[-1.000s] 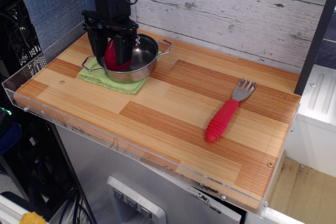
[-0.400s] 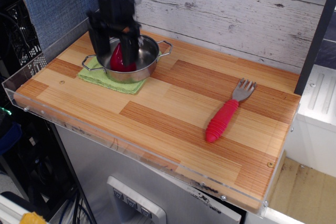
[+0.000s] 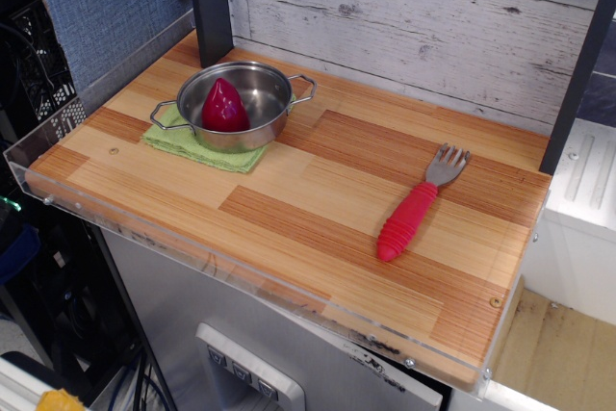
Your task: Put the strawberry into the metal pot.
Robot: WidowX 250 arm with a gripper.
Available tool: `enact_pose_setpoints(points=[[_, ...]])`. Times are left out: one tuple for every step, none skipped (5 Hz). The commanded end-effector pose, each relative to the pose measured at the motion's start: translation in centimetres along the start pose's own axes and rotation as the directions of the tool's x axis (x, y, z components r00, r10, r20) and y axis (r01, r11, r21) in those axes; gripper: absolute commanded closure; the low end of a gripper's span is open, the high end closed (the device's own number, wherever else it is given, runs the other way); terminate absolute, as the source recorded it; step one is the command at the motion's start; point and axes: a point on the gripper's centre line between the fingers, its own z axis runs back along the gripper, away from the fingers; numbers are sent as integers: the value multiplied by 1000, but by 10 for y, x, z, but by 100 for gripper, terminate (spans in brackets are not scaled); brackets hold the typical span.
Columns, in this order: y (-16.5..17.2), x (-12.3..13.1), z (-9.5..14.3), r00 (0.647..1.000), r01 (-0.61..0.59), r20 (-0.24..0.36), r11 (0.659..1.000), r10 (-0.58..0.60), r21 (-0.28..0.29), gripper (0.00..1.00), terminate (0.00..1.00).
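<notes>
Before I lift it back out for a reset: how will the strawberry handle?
The strawberry looks glossy and hard, so it may slip between fingers. Its cone shape tapers to a point, so it would probably roll in an arc if nudged. It stands upright in the metal pot and may topple.

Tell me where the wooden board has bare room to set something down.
Free: the wide stretch between the shiny metal pot on its green cloth and the red-handled fork, plus the front edge. Crowded: the back-left corner, where the pot holds the dark-red strawberry.
</notes>
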Motion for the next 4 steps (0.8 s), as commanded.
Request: enact_pose_setpoints(points=[[-10, -20, 46, 999, -32, 17, 999, 32, -6, 0, 0], [-12, -25, 47, 1000, -8, 13, 1000, 8, 0, 0, 0], [-14, -26, 50, 993, 113, -45, 992, -110, 60, 0, 0], [-14, -26, 50, 993, 113, -45, 992, -110, 60, 0, 0]])
